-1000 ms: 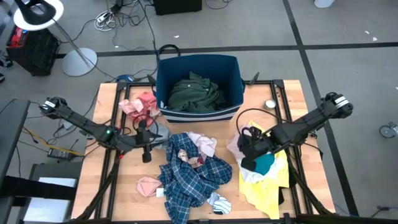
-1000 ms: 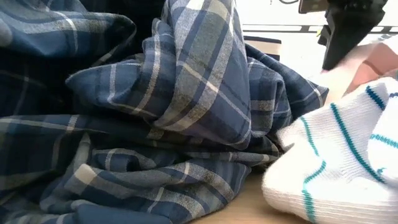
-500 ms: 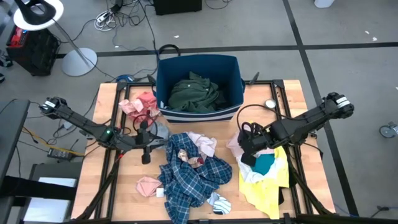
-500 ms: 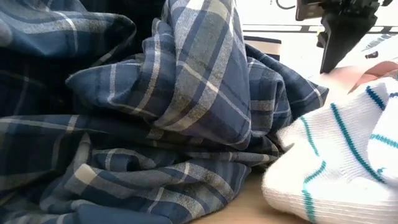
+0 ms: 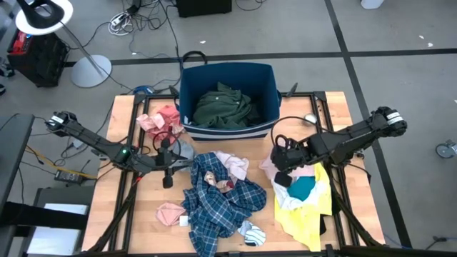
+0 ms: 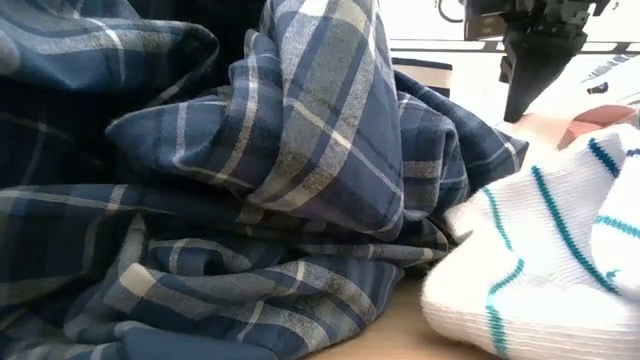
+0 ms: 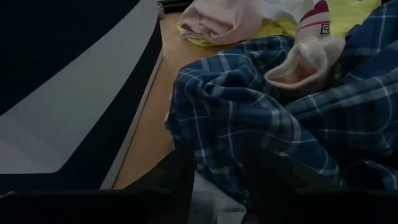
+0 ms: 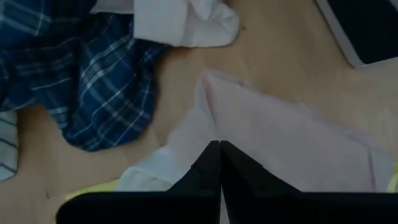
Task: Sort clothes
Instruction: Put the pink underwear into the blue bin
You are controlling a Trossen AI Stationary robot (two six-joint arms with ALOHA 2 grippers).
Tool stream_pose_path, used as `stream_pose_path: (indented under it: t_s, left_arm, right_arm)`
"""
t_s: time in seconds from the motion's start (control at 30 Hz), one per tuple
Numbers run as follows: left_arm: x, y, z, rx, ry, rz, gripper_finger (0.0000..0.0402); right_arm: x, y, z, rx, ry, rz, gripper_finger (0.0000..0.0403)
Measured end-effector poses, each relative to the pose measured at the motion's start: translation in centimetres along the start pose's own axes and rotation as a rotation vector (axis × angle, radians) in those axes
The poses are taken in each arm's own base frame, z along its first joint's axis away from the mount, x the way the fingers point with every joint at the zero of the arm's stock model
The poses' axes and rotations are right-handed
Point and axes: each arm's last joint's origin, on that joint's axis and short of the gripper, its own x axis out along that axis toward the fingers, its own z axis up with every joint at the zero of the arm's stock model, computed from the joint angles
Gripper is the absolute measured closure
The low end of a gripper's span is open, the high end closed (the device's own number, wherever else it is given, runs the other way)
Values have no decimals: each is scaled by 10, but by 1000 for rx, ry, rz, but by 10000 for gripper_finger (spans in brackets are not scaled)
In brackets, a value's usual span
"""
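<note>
A: Surroundings? Navy bin [image 5: 227, 100] holding dark green shirt [image 5: 223, 106]; blue plaid shirt [image 5: 221, 200] mid-worktop [image 5: 125, 214].

B: Right hand [image 5: 280, 173], fingers together, empty, over pale pink piece [image 8: 292, 146]. Left hand [image 5: 168, 176] spread, empty. Tag lettering illegible.

Blue plaid shirt [image 5: 223, 200], dark green shirt [image 5: 225, 106]

The dark green shirt [image 5: 223, 106] lies crumpled inside the bin. The blue plaid shirt [image 5: 220, 202] is spread in folds on the middle of the table, with a white piece [image 5: 233, 165] touching its far edge and a striped white sock [image 5: 252, 232] at its near corner. The yellow shirt [image 5: 307, 213] lies flat on the right side, a pale pink piece [image 8: 292, 149] beside it. Another pink piece [image 5: 161, 120] is bunched just left of the bin, and a small pink one [image 5: 170, 213] lies left of the plaid shirt.
</note>
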Motion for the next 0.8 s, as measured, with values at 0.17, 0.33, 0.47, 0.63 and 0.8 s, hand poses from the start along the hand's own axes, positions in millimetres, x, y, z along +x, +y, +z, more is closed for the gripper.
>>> stream_pose_path:
  t_s: [0.17, 0.33, 0.47, 0.63, 0.8]
  left_arm:
    - [0, 0, 0, 0, 0, 0, 264]
    - [0, 0, 0, 0, 0, 0, 264]
    - [0, 0, 0, 1, 1, 1, 264]
    - [0, 0, 0, 1, -1, 9, 264]
    - [0, 0, 0, 1, -1, 11, 264]
  right_arm:
    - [1, -3, 7, 31, -37, 17, 363]
    - [2, -4, 11, 44, -34, 56, 314]
    - [6, -2, 10, 39, -11, 59, 281]
    - [20, 1, 9, 27, 47, 28, 262]
    - [36, 4, 6, -26, 152, 18, 277]
